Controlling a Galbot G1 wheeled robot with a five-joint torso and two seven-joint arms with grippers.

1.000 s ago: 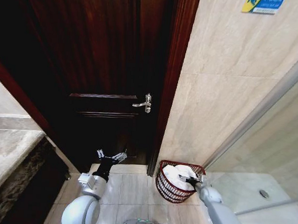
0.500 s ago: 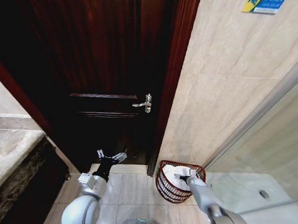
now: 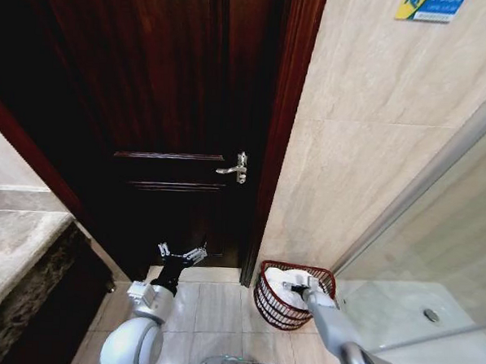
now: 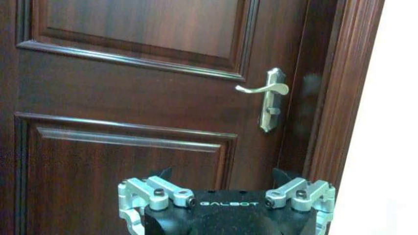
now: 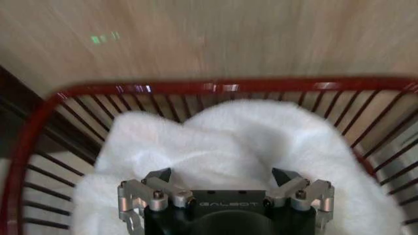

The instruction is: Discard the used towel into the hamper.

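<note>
The white fluffy towel [image 5: 242,152] sat piled inside the dark red round wire hamper [image 3: 269,302] by the tiled wall, right gripper [image 5: 225,183] spread open just over it, so my worry was the loose terry snagging a finger [image 5: 160,175] and getting dragged out.

The word "GALBOT" is stamped in pale letters on the black body of the left gripper [image 4: 226,182], between its 2 silver finger mounts, seen in the left wrist view. The same "GALBOT" mark sits on the black body of the right gripper [image 5: 225,182] in the right wrist view. High on the tiled wall [image 3: 367,140] is a blue and yellow sticker [image 3: 429,7] with a white logo and lettering, too small to read.
</note>
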